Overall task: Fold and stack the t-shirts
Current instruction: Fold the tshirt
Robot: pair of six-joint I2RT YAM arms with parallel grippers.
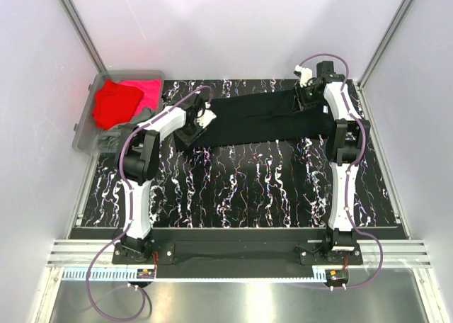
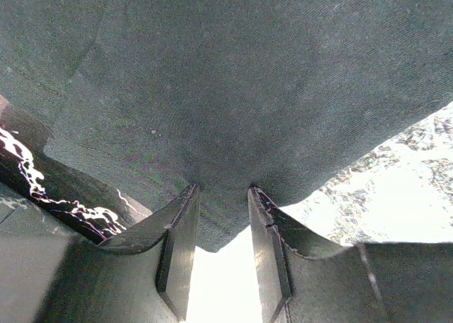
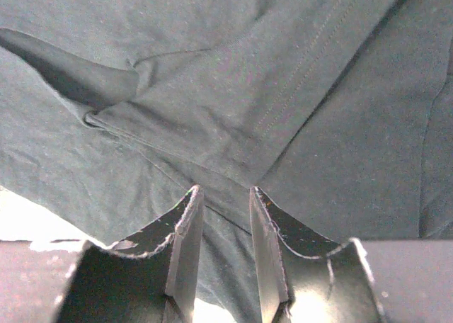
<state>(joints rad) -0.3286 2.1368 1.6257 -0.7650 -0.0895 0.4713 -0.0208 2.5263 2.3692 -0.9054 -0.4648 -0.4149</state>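
Spread out beneath two arms: a soft black cloth t-shirt (image 1: 255,121) spans the black, white-veined marbled table (image 1: 248,195), beginning just beside the grey plastic bin (image 1: 83,132) and running away from it as one long dark band. Your left gripper (image 1: 198,119) is over the end nearest the bin and your right gripper (image 1: 303,98) over the end farthest from it. In each wrist view the fingers (image 2: 177,231) (image 3: 272,231) stand open with black fabric lying beyond their tips, so both look to be hovering over the shirt rather than clamped on it. Inside the bin lie a crumpled red t-shirt (image 1: 112,103), a magenta-pink t-shirt (image 1: 146,89) and a grey-green t-shirt (image 1: 122,133) spilling over the side that faces the black one. Expect the black shirt to behave as thin knit does: light, limp and with no stiffness of its own, sagging wherever it is unsupported and likely to slide out of a shallow pinch. Take hold where the cloth is doubled, at a stitched hem (image 3: 297,89) or a shoulder seam, and grip deep between the pads. Nothing here is fragile, but uneven pull between the bin end and the far end would probably skew any fold.
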